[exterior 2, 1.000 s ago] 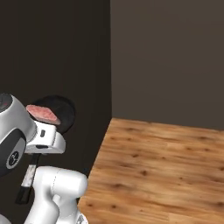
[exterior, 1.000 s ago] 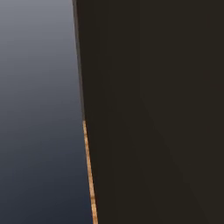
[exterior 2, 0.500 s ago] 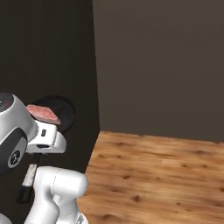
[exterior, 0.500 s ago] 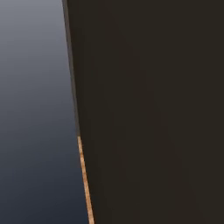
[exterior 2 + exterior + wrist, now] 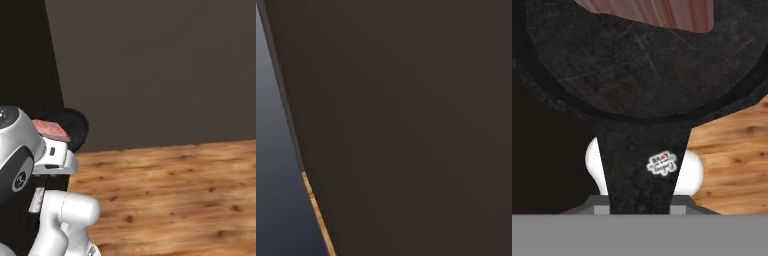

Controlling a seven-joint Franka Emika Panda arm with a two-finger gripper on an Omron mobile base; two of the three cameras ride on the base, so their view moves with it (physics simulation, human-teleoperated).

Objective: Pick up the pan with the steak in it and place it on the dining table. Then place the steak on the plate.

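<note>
The black pan [image 5: 647, 90] was seen held off the ground by the robot's gripper [image 5: 643, 202], whose fingers were closed narrowly on the pan's handle [image 5: 643, 165]. In the hand view the handle ran down from the pan's rim to the bottom of the picture, where it was clamped; a small white sticker [image 5: 662, 163] was visible on its upper face. The finger tips themselves showed on either side of the handle.

The steak [image 5: 657, 12], pink-red and streaked, was seen lying inside the pan at the far side from the handle, cut off by the top edge of that view. From the right base view the steak [image 5: 51, 130] was shown resting in the pan [image 5: 75, 131], which was carried level just behind the arm's white upper links [image 5: 30, 155], in front of a dark wall [image 5: 160, 70].

A wooden floor [image 5: 175, 200] was seen stretching out beneath and to the right of the pan, and the same boards [image 5: 732, 155] were glimpsed below the pan's rim in the hand view. In the left base view a dark panel [image 5: 406, 125] was pictured close up, with a thin strip of wood [image 5: 316, 212] along its lower left edge and a grey-blue surface [image 5: 276, 175] beyond.
</note>
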